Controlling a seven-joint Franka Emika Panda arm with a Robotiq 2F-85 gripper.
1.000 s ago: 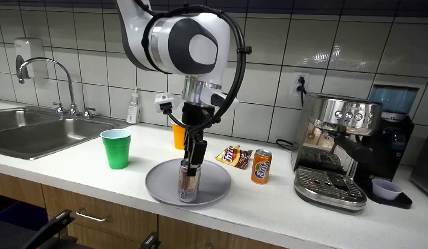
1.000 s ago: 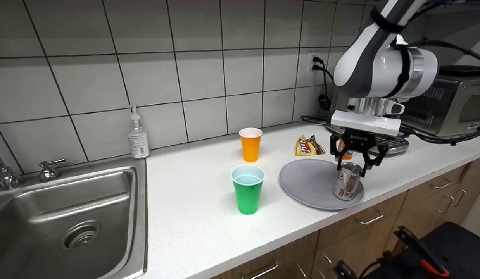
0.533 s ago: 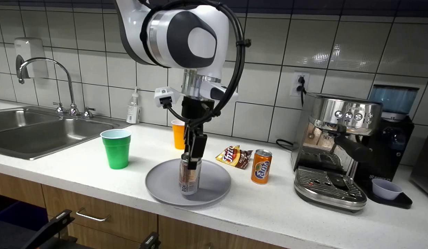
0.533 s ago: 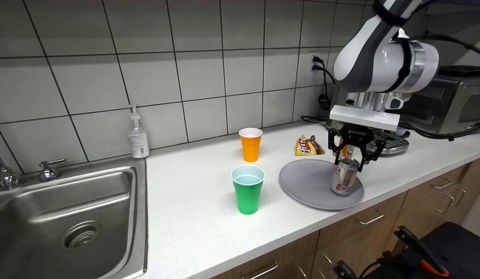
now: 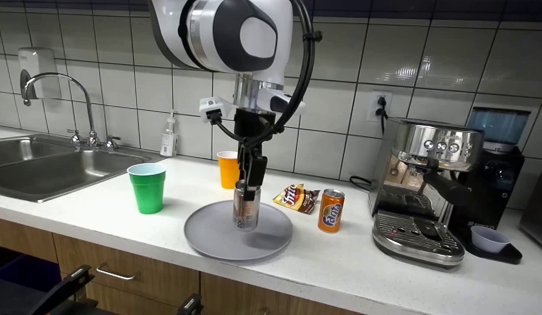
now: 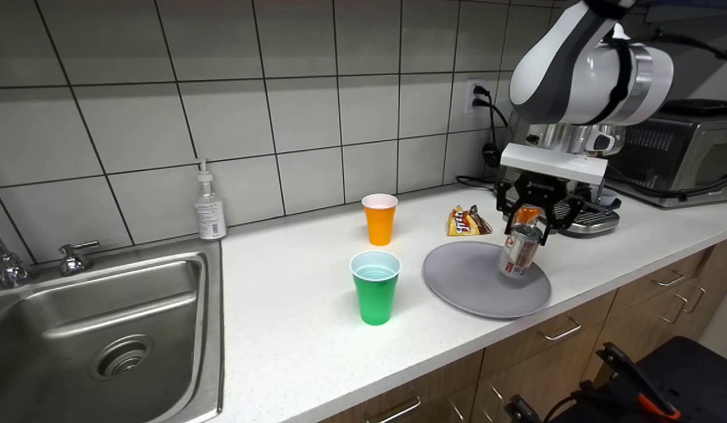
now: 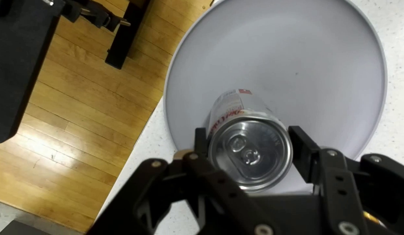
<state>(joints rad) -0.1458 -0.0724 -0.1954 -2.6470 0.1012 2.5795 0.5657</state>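
Gripper (image 7: 249, 140): black, angular, pinching the can (image 5: 246, 215) near its top.
Can: shiny metal cylinder, in the gripper, just above the plate (image 5: 209, 232).
Plate: smooth matte gray disc, beneath the gripper.
Bag (image 5: 296, 199): crinkled, glossy, near the gripper.

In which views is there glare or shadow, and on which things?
Wrist view: bright glare on the wooden floor, small highlights on the Diet Coke can; in an exterior view: a soft shadow on the gray plate, pale reflections on the wall tiles.

gap: green cup (image 5: 147, 189) to plate (image 5: 205, 232) | blocking: silver can (image 5: 245, 214) over plate, Fanta can (image 5: 330, 211) beside
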